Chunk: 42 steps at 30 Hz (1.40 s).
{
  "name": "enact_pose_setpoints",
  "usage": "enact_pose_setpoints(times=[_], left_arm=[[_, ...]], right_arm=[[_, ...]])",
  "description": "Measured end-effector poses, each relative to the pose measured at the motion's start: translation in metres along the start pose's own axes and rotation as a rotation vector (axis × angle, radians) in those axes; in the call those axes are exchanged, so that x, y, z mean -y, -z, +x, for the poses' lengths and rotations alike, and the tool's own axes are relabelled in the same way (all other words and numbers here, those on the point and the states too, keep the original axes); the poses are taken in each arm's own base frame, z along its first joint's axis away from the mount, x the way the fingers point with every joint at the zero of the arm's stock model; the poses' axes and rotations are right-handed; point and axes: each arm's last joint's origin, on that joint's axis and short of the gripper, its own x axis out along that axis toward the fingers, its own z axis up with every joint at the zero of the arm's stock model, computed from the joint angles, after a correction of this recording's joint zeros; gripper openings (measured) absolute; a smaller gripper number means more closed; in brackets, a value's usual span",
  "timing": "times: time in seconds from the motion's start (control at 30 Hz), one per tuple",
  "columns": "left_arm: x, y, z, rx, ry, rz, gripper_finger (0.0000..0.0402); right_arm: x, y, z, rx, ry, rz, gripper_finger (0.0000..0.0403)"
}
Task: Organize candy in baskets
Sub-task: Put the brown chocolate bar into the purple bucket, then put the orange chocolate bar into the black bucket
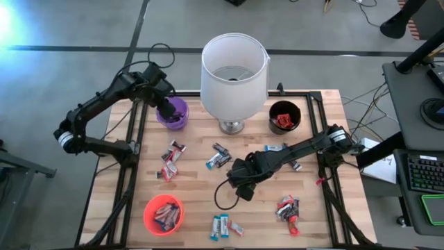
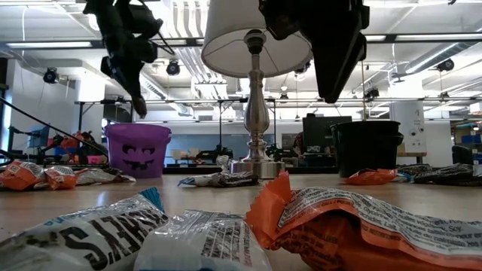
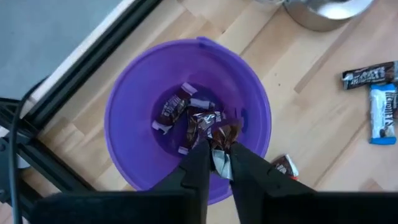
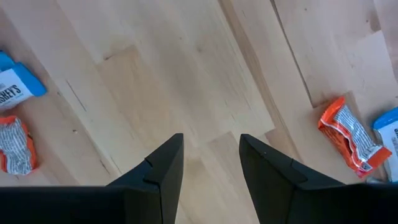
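Observation:
My left gripper (image 3: 219,152) hangs over the purple basket (image 3: 124,93), shut on a dark brown candy (image 3: 222,138). Two more dark candies (image 3: 177,107) lie on that basket's bottom. The black basket (image 1: 284,117) holds red candy, and the orange-red basket (image 1: 163,214) at the near left holds several pieces. Loose candy lies on the table in small groups (image 1: 171,154), (image 1: 218,158), (image 1: 288,208), (image 1: 225,226). My right gripper (image 4: 211,143) stands open over bare wood near the table's middle (image 1: 243,182), with nothing between its fingers. My left gripper pinches the dark brown candy between its two fingers, with the wrapper's silvery end (image 3: 221,163) in the narrow gap. The fingers come from above, pointing down into the basket's mouth. The candy sits over the basket's inside; whether it touches the pieces below, I cannot tell.
A big white lampshade (image 1: 234,69) on a metal base (image 1: 232,126) stands at the far middle, between the purple and black baskets. In the right wrist view an orange candy (image 4: 348,138) and a blue-and-white one (image 4: 13,87) lie to either side of the bare wood.

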Motion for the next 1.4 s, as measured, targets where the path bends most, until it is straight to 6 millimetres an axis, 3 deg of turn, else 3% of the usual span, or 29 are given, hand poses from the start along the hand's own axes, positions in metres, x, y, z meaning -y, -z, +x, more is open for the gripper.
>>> enact_pose_setpoints(times=[0.3,0.47,0.87,1.13,1.4], left_arm=[[0.0,0.002,0.006,-0.073,0.004,-0.021,0.0139],[0.001,0.007,0.003,-0.096,0.004,-0.064,0.0171],[0.009,0.02,-0.024,0.001,0.087,-0.058,0.0178],[0.015,0.038,-0.041,-0.009,0.24,0.018,0.0178],[0.024,0.068,-0.065,-0.015,0.297,0.13,0.0178]], right_arm=[[0.003,0.002,-0.009,0.027,-0.011,-0.022,0.0148],[0.006,-0.002,-0.005,0.044,-0.009,-0.075,0.0148],[0.013,-0.03,0.002,0.184,-0.134,-0.258,0.0148],[0.016,-0.054,-0.003,0.315,-0.256,-0.072,0.0148],[0.023,-0.061,-0.003,0.363,-0.217,0.13,0.0148]])
